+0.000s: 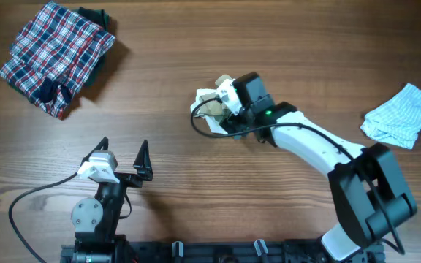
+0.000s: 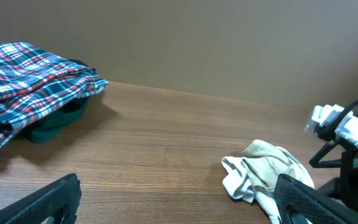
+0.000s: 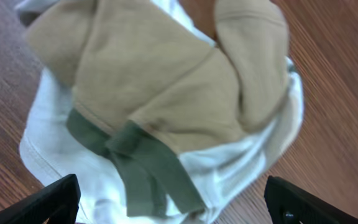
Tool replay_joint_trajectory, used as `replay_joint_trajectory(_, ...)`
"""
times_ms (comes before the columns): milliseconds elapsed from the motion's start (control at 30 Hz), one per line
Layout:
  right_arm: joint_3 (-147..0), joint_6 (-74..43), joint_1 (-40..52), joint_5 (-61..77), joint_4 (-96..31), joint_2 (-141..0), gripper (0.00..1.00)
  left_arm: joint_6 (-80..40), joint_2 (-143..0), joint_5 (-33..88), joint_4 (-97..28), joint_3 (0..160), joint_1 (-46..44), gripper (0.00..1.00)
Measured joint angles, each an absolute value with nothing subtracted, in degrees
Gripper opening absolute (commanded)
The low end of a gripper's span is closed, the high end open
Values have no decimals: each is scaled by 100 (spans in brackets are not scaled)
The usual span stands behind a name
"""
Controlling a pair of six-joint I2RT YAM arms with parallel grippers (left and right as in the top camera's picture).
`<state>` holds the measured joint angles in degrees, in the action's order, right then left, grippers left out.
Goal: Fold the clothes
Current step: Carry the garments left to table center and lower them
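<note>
Now, right gripper (image 3: 169,193): jaws spread wide, one black finger in each lower corner of the wrist view, nothing pinched; it hovers right over the cream-white top.
Cream-white top (image 1: 209,101): bunched in a heap at centre frame overhead, tan-beige sleeve parts uppermost, an olive edge strip crossing the white cloth below them.
Left gripper (image 1: 123,146): lower left of the overhead frame, fingers splayed apart, empty, well apart from every garment.
Pale blue striped garment (image 1: 404,115): crumpled at the right edge, well apart from both grippers.
Plaid garment (image 1: 57,55): upper left corner, red, blue and white checks, lying on a dark green garment (image 1: 97,16).
Wooden table (image 1: 283,44): brown grain under the lot.
</note>
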<state>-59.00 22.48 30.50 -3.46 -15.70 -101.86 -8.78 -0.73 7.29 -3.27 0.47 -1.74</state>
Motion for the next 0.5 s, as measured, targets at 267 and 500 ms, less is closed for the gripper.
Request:
replay_joint_trajectory(267,-5900,2445,3179,-823,-1367,-10486,92,-878,-73,729,-327,47,-174,100)
replay_joint_trajectory(500,-5900,2480,3179,-945,-1223,-10656,81,-878,-73,729,-327,47,-174,100)
